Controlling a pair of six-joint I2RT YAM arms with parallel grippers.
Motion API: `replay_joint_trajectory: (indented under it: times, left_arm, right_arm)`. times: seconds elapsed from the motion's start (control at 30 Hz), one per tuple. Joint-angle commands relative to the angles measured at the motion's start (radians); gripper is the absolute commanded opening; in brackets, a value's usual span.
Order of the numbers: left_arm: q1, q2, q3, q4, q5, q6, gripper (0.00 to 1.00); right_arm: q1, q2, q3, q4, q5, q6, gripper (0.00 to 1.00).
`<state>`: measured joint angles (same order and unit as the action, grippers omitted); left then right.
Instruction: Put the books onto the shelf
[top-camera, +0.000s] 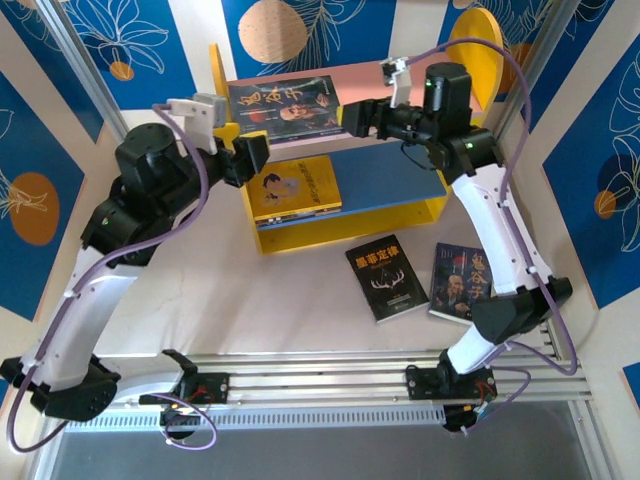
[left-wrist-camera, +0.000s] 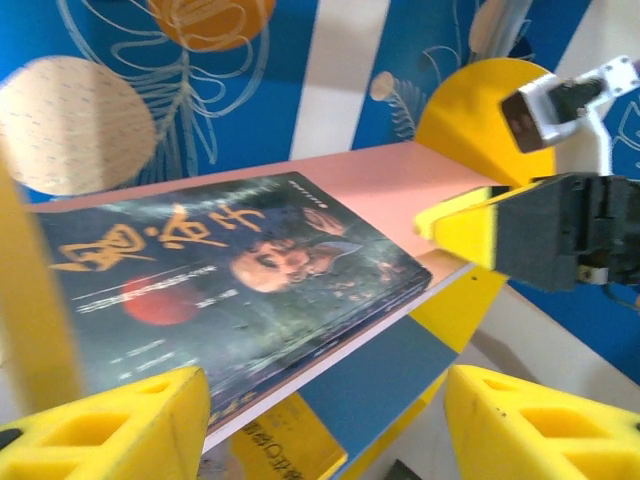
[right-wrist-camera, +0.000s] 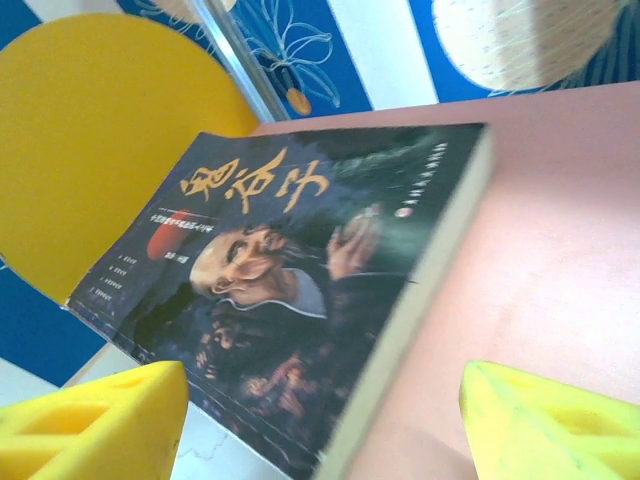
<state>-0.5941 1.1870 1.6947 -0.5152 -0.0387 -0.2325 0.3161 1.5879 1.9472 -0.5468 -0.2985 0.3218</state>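
— So, where are the books?
— One portrait book (top-camera: 283, 107) lies flat, cover up, on the pink board (top-camera: 360, 80) of the shelf (top-camera: 262, 240), toward the left end. In the left wrist view its near corner reaches the board's front edge.
— And the lower level?
— A yellow book (top-camera: 295, 187) lies flat on the blue board (top-camera: 390, 180), also at the left.
— Any off the shelf?
— Two, on the table (top-camera: 250, 300) in front of the shelf's right half. An antlers book (top-camera: 387, 278) lies cover up and slightly turned. Just beside it on the right is a second portrait book (top-camera: 460, 282), partly hidden by the right arm. Whether they touch I cannot tell.
— What about the pincers?
— The right gripper (top-camera: 352, 118) hangs over the pink board, just beside the portrait book's right edge. Its yellow fingers (right-wrist-camera: 90, 420) are spread wide with nothing between them, and in its wrist view the book lies just ahead of the tips.
— Touching it?
— I cannot tell.
— And the left?
— The left gripper (top-camera: 252, 155) is at the shelf's left end, higher than the pink board, pointing right. Its fingers (left-wrist-camera: 100, 430) are spread wide too, and empty. In its wrist view the book's near edge sits just beyond them.
— Around all that?
— Blue and white wall panels (top-camera: 150, 40) with leaf drawings.
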Motion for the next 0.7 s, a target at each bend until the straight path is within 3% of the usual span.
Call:
replay_joint_trajectory:
  times: [0.0,0.13,0.3,0.47,0.57,0.67]
  left_arm:
    - [-0.008,-0.062,-0.039,-0.060,-0.137,0.051,0.64]
    - [-0.008,-0.164,-0.185,-0.101,-0.260,0.015,0.64]
    - [-0.007,-0.313,-0.444,-0.173,-0.386,-0.130,0.63]
    - [-0.008,-0.308,-0.643,-0.235,-0.321,-0.296,0.58]
    - [-0.022,-0.308,-0.779,-0.179,-0.231,-0.400,0.56]
    - [-0.089,-0.313,-0.923,-0.062,-0.187,-0.509,0.56]
  right_arm:
    - [-0.034,-0.094,-0.043,-0.019,0.012,-0.026,0.73]
    - [-0.051,-0.228,-0.209,-0.009,0.122,-0.049,0.73]
    - [-0.034,-0.441,-0.572,0.014,0.300,-0.015,0.73]
    - [-0.031,-0.499,-0.765,-0.034,0.350,0.029,0.72]
    - [-0.016,-0.483,-0.868,-0.048,0.371,0.079,0.72]
    - [-0.012,-0.437,-0.960,-0.051,0.384,0.124,0.72]
